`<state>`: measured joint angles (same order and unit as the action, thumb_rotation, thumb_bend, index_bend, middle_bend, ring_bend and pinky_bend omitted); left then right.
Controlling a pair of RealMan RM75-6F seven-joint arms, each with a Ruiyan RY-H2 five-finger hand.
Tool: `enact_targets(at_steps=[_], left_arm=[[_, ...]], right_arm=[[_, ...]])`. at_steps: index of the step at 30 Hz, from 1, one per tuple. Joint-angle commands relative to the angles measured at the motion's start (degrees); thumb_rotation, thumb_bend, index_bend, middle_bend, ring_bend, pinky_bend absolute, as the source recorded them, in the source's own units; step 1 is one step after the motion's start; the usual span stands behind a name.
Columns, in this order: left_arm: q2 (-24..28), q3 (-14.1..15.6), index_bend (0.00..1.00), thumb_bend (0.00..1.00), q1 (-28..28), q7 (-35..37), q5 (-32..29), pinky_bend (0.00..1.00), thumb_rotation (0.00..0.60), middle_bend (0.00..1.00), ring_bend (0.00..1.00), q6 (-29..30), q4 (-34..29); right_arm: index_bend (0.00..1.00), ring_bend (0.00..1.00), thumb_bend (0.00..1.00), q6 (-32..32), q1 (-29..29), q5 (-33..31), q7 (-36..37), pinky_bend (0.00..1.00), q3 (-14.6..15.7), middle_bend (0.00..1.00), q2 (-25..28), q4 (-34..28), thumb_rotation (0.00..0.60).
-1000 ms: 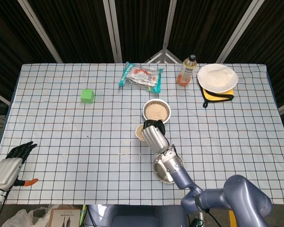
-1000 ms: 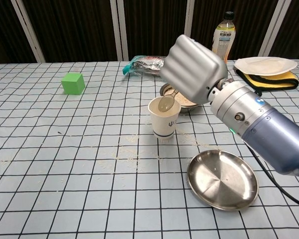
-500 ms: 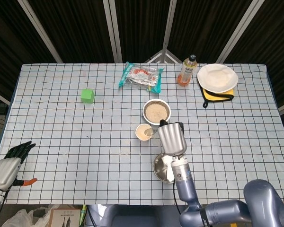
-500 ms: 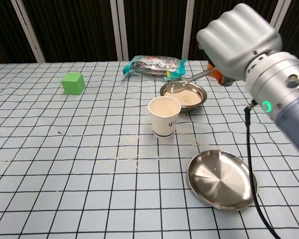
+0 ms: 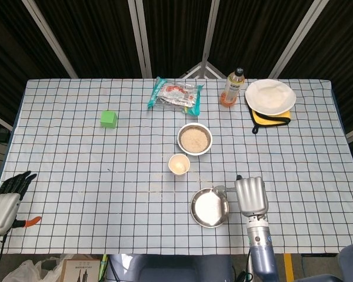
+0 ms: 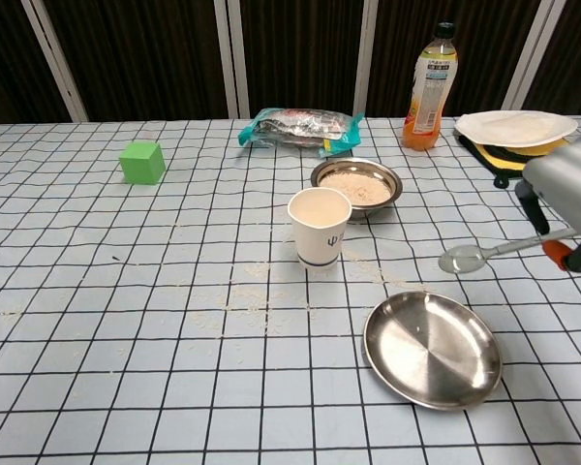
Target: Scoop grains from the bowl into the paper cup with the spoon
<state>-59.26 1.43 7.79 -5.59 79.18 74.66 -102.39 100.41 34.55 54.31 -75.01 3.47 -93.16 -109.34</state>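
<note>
Two hands of ours show: our right hand (image 5: 251,198) sits low and right of centre in the head view, gripping the spoon (image 6: 491,253), whose handle runs into our fingers at the right edge of the chest view; the spoon's bowl points left and lies above the table (image 5: 76,164) just beyond the upper right rim of the empty steel plate (image 6: 432,349), and we cannot tell whether it holds any grains. Our left hand (image 5: 6,202) rests at the lower left edge of the head view with its dark fingers spread apart and nothing in them. We see the paper cup (image 6: 320,226) upright near the middle of the frame, and the bowl of grains (image 6: 355,186) stands just behind it to the upper right, close but apart. Loose grains (image 6: 237,305) are scattered on the checked cloth in front of the cup. Toward the top of the frame lie a snack packet (image 5: 175,95), an orange drink bottle (image 5: 233,87) and a white plate (image 5: 270,96) on a yellow cloth (image 5: 265,120) at the upper right, with a green cube (image 5: 109,119) at the upper left
</note>
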Motion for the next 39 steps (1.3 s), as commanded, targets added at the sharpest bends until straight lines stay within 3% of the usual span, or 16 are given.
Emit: enact_targets(at_steps=[1, 13, 17, 23, 29, 36, 39], left_arm=[[0.0, -0.1, 0.00, 0.00, 0.0, -0.1, -0.2, 0.00, 0.600, 0.00, 0.00, -0.1, 0.0], [0.2, -0.4, 0.00, 0.00, 0.1, 0.4, -0.8, 0.00, 0.600, 0.00, 0.00, -0.4, -0.1], [0.3, -0.5, 0.00, 0.00, 0.1, 0.7, -0.9, 0.00, 0.600, 0.00, 0.00, -0.5, -0.1], [0.3, -0.5, 0.00, 0.00, 0.1, 0.8, -0.8, 0.00, 0.600, 0.00, 0.00, -0.7, -0.1], [0.3, -0.5, 0.00, 0.00, 0.2, 0.6, -1.1, 0.00, 0.600, 0.00, 0.00, -0.8, -0.1], [0.3, -0.6, 0.00, 0.00, 0.1, 0.4, -1.5, 0.00, 0.600, 0.00, 0.00, -0.8, -0.2], [0.2, -0.6, 0.00, 0.00, 0.0, 0.5, -1.5, 0.00, 0.600, 0.00, 0.00, -0.7, 0.0]], right_arm=[[0.71, 0.98, 0.63, -1.7, -1.5, -0.5, 1.7, 1.00, 1.4, 0.88, -0.7, 2.4, 0.600], [0.71, 0.98, 0.62, -5.1, -3.1, -0.5, 1.1, 1.00, 0.7, 0.88, -6.2, 6.7, 0.600], [0.63, 0.98, 0.60, -5.5, -3.3, -0.5, 0.0, 1.00, 0.4, 0.88, -7.4, 7.2, 0.600], [0.54, 0.98, 0.41, -5.6, -3.7, -0.7, -1.4, 1.00, -0.1, 0.88, -8.2, 7.4, 0.600], [0.43, 0.98, 0.29, -5.7, -4.3, 0.0, -2.4, 1.00, 0.4, 0.88, -7.8, 7.5, 0.600], [0.26, 0.94, 0.27, -5.6, -5.2, 2.1, -1.8, 1.00, 1.3, 0.86, -5.8, 6.6, 0.600], [0.21, 0.88, 0.27, -4.6, -5.7, 5.3, -0.1, 0.99, 2.2, 0.79, -3.4, 6.0, 0.600]])
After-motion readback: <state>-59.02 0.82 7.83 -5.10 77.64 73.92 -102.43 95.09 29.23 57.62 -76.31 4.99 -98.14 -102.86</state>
